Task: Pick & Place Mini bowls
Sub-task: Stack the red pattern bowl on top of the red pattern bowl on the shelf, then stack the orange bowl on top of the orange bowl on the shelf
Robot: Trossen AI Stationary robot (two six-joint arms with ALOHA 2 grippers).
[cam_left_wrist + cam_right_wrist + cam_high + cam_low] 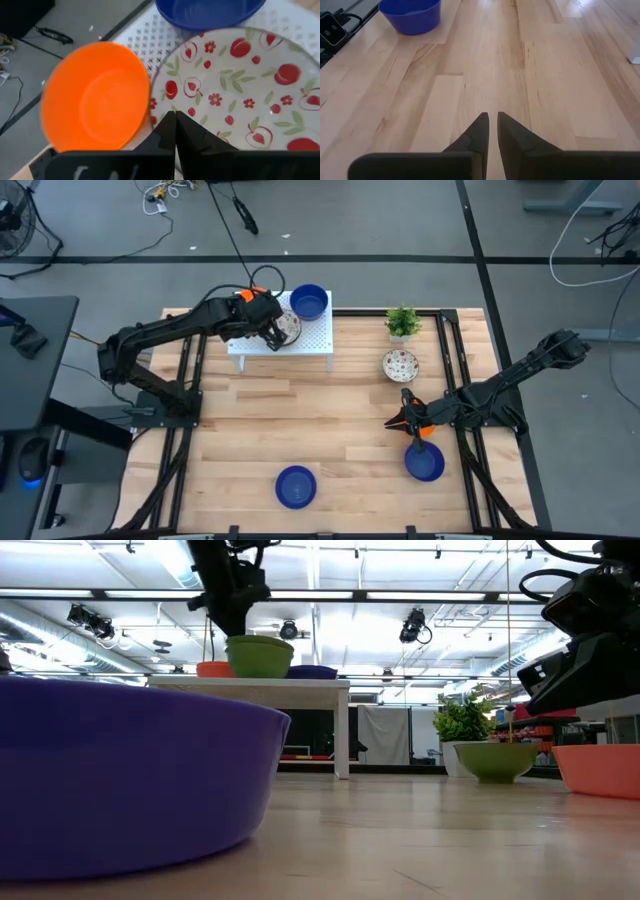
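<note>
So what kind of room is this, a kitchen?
Probably a robotics lab or workshop, not a kitchen. Two robot arms sit at a wooden table, loose cables trail over the grey floor, and ceiling lights hang from rails in a big open hall.

arms: black, jointed | wrists: black | pincer: dark tapered fingers

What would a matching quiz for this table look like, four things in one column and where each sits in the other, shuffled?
Things:
1. orange bowl
2. potted plant
3. left hand
4. table floral bowl

Places:
A. on the tabletop, next to the plant
B. on the white rack, beside the rack floral bowl
C. shut, at the rack floral bowl's rim
D. on the tabletop, off the rack's right end

Pairs: 1-B, 2-D, 3-C, 4-A
</note>
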